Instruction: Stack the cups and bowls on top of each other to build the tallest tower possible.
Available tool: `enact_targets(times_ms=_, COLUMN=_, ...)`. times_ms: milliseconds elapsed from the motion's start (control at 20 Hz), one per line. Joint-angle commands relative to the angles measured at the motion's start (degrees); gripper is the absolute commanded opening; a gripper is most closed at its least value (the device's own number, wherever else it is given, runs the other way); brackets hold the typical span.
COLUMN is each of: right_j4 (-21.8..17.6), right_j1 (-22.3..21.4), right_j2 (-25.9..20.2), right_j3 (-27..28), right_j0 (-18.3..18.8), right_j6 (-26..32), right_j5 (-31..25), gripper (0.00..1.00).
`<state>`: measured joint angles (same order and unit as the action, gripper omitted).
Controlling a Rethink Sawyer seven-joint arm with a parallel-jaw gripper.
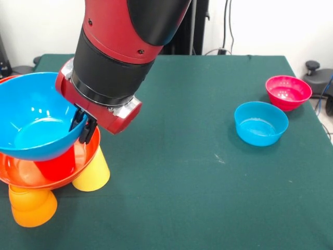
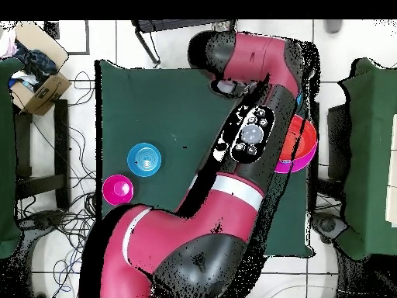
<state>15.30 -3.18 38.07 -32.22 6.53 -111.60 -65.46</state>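
Observation:
My gripper (image 1: 86,128) is shut on the right rim of the large blue bowl (image 1: 36,120) at the left of the front view. The blue bowl is tilted and sits over a red cup (image 1: 58,164) that stands inside a wide orange-red bowl (image 1: 21,174). That bowl rests on an upturned yellow cup (image 1: 93,173) and orange cups (image 1: 32,206); together they form the tower. Another orange-red rim (image 1: 7,79) shows behind the blue bowl. In the overhead view my arm hides the tower, apart from an orange-red bowl edge (image 2: 301,140) and a pink rim (image 2: 293,165).
A small blue bowl (image 1: 260,123) and a small magenta bowl (image 1: 288,92) stand upright and apart on the green table (image 1: 182,172) at the right. They also show in the overhead view as the blue bowl (image 2: 145,158) and the magenta bowl (image 2: 117,188). The tower stands near the table's left edge.

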Motion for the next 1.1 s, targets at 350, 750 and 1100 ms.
enact_targets(times_ms=350, right_j4=-3.9, right_j1=1.5, right_j2=-6.5, right_j3=-7.6, right_j0=-0.3, right_j6=0.2, right_j5=3.4, gripper=0.0)
enact_targets(times_ms=750, right_j4=-2.6, right_j1=1.4, right_j2=-8.0, right_j3=-7.5, right_j0=0.0, right_j6=0.4, right_j5=3.7, gripper=1.0)
enact_targets(times_ms=1100, right_j4=-2.2, right_j1=1.6, right_j2=-8.8, right_j3=-6.4, right_j0=0.3, right_j6=1.0, right_j5=3.8, gripper=1.0)
